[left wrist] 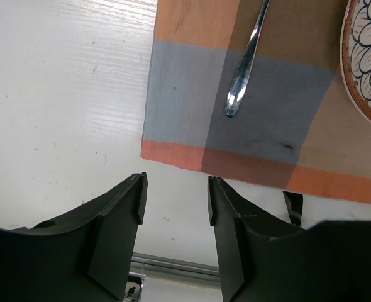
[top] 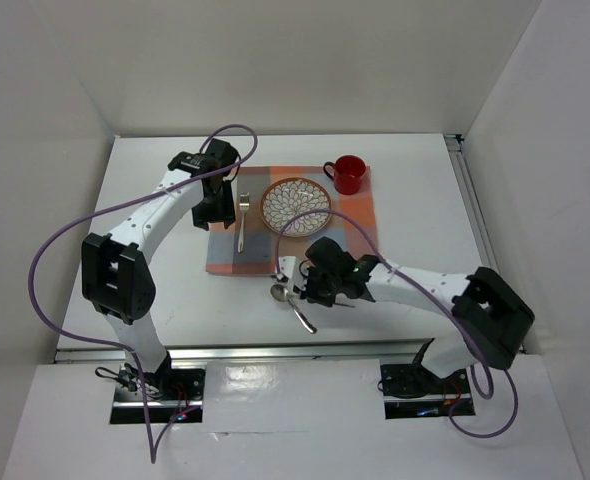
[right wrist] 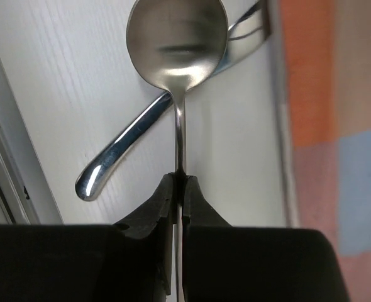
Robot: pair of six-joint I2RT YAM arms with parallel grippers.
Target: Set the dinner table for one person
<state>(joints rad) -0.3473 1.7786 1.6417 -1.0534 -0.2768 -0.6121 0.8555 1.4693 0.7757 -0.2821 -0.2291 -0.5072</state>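
Nothing readable anywhere, honestly. No words, labels, brand marks or numbers to make out in any of the three views, not even up close from the wrists.

Bright, even overhead light; white surface (top: 205,300) nearly blown out, shadows short and soft. In the right wrist view the spoon (right wrist: 177,38) bowl carries glare streaks and reads slightly soft. Top view sharp.
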